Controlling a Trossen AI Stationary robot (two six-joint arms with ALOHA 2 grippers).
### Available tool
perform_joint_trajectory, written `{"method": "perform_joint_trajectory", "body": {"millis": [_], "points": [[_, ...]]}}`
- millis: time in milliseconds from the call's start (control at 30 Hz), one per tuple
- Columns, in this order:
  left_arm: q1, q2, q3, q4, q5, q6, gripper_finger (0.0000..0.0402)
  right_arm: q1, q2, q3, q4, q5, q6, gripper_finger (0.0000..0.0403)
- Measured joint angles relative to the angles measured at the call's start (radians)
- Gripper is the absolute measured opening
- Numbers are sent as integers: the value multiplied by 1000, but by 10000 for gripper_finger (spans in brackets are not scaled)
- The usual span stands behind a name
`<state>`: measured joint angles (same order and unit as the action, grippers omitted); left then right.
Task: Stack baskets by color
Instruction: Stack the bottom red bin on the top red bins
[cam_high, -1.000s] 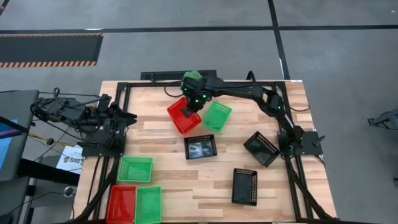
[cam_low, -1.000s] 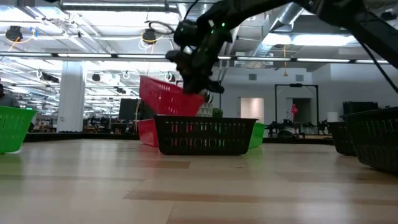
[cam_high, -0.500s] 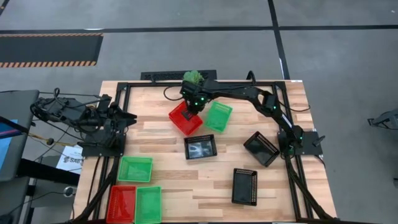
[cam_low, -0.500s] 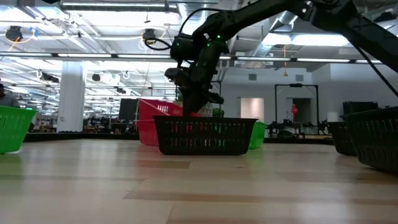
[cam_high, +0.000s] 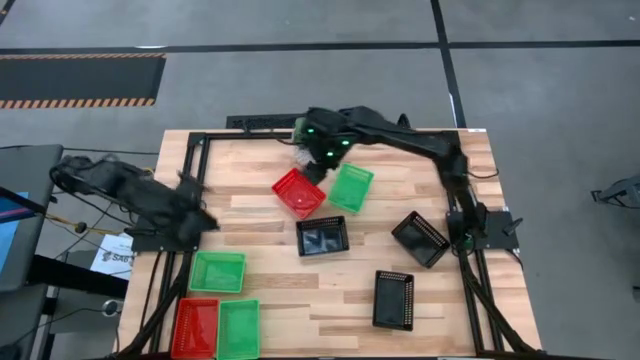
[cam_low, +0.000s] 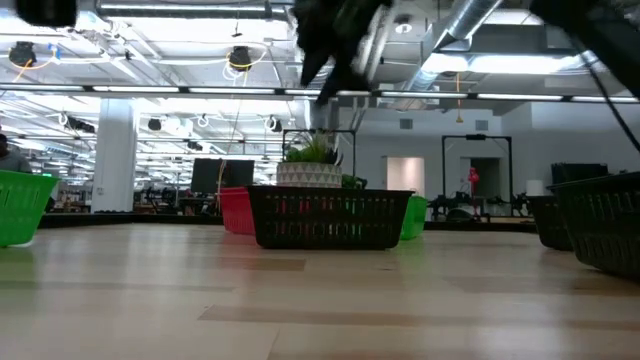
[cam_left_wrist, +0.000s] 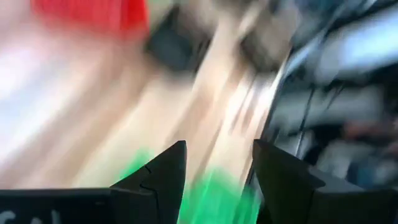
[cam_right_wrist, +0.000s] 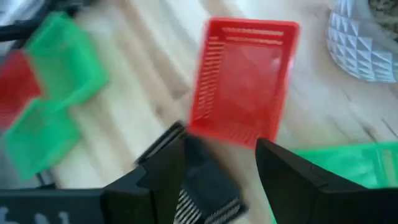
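Observation:
A red basket (cam_high: 298, 192) lies flat in another red basket on the table's far middle, beside a green basket (cam_high: 350, 187). The right wrist view shows the red basket (cam_right_wrist: 242, 81) below the fingers. My right gripper (cam_right_wrist: 221, 168) hangs open above it, high over the table (cam_high: 316, 158), holding nothing. My left gripper (cam_left_wrist: 219, 174) stands open and empty at the table's left edge (cam_high: 197, 210), tipped downward. A black basket (cam_high: 322, 236) sits in the middle. One red basket (cam_high: 195, 326) and two green ones (cam_high: 218, 271) (cam_high: 238, 328) sit near left.
Two more black baskets (cam_high: 421, 238) (cam_high: 393, 299) rest on the table's right half. A small plant in a white pot (cam_low: 312, 165) stands at the far edge behind the red basket. Bare wood lies between the middle black basket and the near edge.
My right gripper has set the red basket down from a tilted, lifted hold into another red basket on the table beside the green basket. It has opened, let go and risen well clear. My left gripper has tipped downward and shifted a little toward the near edge.

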<state>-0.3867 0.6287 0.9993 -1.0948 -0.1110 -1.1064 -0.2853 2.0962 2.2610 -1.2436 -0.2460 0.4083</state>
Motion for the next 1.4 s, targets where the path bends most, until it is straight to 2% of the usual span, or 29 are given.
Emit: {"method": "perform_joint_trajectory", "body": {"millis": [100, 167, 433, 567, 667, 867, 1067, 1400], "points": [[-34, 119, 0, -33, 170, -10, 174, 52, -98, -4, -77, 60, 0, 218], [-95, 199, -1, -25, 212, -29, 174, 95, -165, -5, -92, 102, 10, 213], [-463, 432, -1, 40, 205, -288, 174, 248, -337, -3, -105, 277, 81, 199], [-622, 493, -1, 67, 127, -417, 174, 290, -384, -3, -111, 299, 89, 196], [-693, 544, -1, 62, 93, -416, 174, 308, -395, -4, -113, 299, 89, 196], [-769, 667, -2, 67, 82, -298, 174, 320, -393, -4, -118, 299, 89, 193], [-782, 769, -10, 49, 42, -229, 174, 334, -381, -5, -133, 299, 87, 192], [-780, 763, -137, 144, 64, -262, 174, 334, -382, -5, -133, 298, 81, 188]]}}
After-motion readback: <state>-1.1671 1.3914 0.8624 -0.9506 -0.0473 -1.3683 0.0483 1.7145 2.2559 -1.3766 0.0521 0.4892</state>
